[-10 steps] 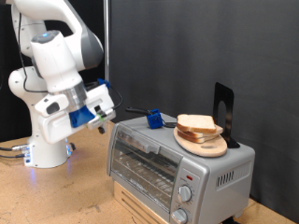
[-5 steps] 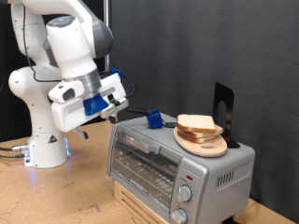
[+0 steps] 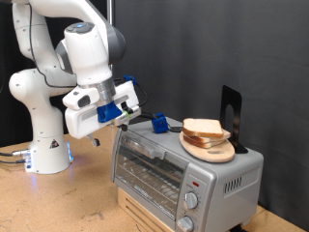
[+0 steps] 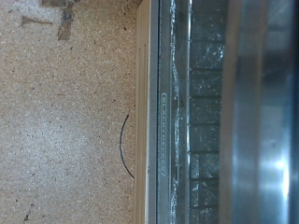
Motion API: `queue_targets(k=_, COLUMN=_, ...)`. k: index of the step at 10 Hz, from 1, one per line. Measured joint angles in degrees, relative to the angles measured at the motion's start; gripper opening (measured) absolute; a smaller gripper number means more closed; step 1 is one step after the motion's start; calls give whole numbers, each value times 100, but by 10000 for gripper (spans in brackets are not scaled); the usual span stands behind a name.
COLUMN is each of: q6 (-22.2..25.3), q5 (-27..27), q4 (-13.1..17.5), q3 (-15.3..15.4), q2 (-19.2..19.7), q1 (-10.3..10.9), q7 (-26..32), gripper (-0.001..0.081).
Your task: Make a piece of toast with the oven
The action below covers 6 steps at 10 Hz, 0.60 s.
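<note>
Tabletop [image 3: 58,208] of speckled wood carries the arm at left. Its gripper [image 3: 124,114] hangs just left of the oven's [image 3: 183,169] top edge; it is open. Right, the pieces of toast [image 3: 204,128] top a plate [image 3: 214,153] on the oven roof, door closed.

From my exterior view, the gripper [image 3: 127,118] fingertips show spread apart, so I can tell that the jaws stand open. The oven [image 3: 183,166] is cut off at the picture's bottom edge, so I cannot see its base. The pieces of toast [image 3: 204,127] hide only the back part of the wooden plate [image 3: 216,152] under them, and I can make out at least two slices. My wrist view shows no fingers; the oven [image 4: 210,112] door there runs off the edges, blurred.
</note>
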<state>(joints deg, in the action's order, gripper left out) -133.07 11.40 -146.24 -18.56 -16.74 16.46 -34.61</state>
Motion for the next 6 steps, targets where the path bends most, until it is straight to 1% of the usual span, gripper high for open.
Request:
queue_targets(k=3, q6=-163, q5=0, q4=-18, q3=49, q2=183, q1=0, q7=-70, gripper=682)
queue_targets(k=6, q6=-250, q5=21, q4=-26, q3=61, q2=188, q1=2, q7=-70, gripper=682)
